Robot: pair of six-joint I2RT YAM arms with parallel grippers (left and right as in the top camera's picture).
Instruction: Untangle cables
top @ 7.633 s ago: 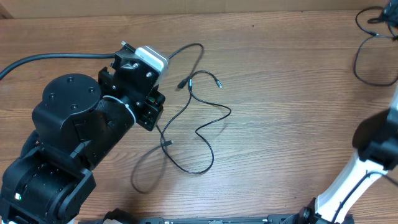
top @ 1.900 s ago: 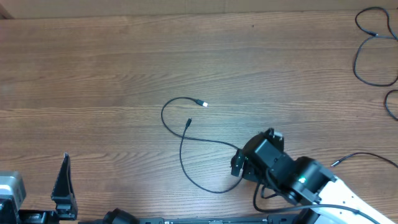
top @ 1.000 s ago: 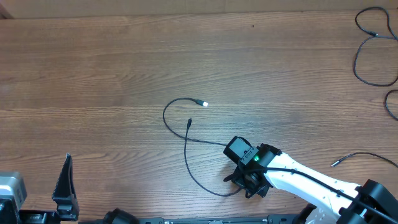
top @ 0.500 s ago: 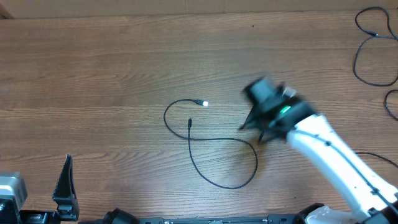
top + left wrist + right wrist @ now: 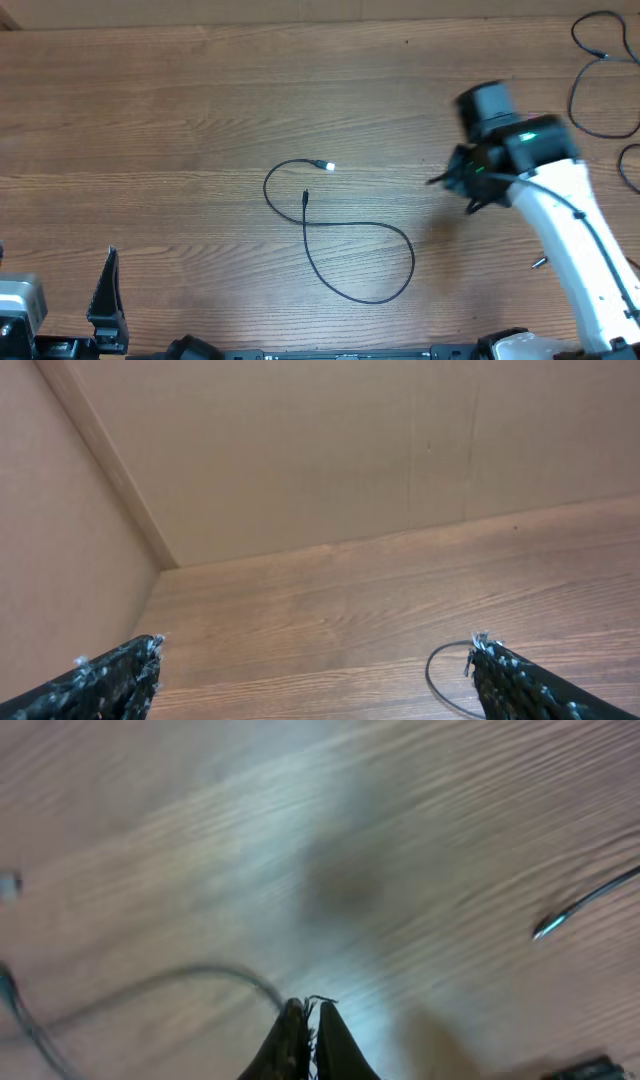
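One thin black cable lies in the middle of the table. Its silver-tipped plug is at the top and its black plug sits inside a wide loop. Part of that loop shows by the right finger in the left wrist view. My right gripper hangs right of the loop, apart from it. In the blurred right wrist view its jaws are shut, with the cable curving on the table behind them. My left gripper stands open at the front left, holding nothing.
More black cables lie coiled at the far right edge. A loose cable end lies by the right arm's white link and also shows as a plug tip. The left finger stands at the front edge. A cardboard wall backs the table.
My right arm has swung from the loop's front right up and away to the right. The cable's lower loop has been drawn wider to the right. The left gripper has moved back to the front left and opened.
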